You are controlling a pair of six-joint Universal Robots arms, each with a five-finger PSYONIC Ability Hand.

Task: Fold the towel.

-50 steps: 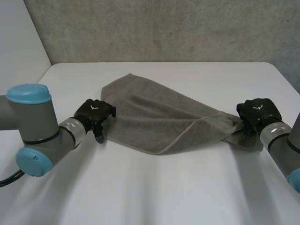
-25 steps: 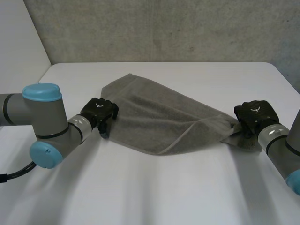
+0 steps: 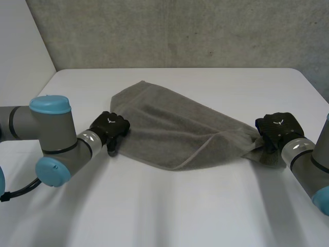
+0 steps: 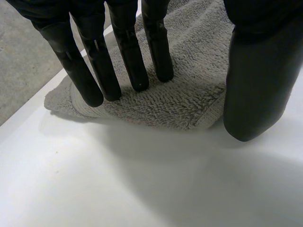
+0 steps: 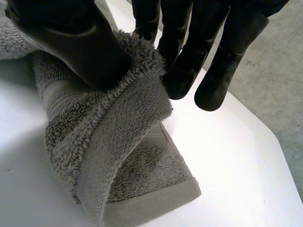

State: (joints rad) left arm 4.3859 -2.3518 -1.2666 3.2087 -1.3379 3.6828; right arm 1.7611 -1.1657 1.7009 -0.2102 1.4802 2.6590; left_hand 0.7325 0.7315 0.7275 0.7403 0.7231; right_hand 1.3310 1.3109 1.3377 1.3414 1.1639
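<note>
Left hand (image 3: 110,127), centre-left in the head view: fingers (image 4: 129,56) straight, lying on the left edge of the towel (image 3: 175,128), thumb beside it, released. Right hand (image 3: 276,128), far right, pinches the bunched right end. Towel lies stretched across the surface (image 3: 169,206). Both hands sit slightly further inward than a second ago.

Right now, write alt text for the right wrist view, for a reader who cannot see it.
The robot's black right hand pinches a raised fold of the grey terry towel between thumb and fingers. Beneath the hand, the towel's bunched end drapes onto the white table, its hemmed edge lying flat.
</note>
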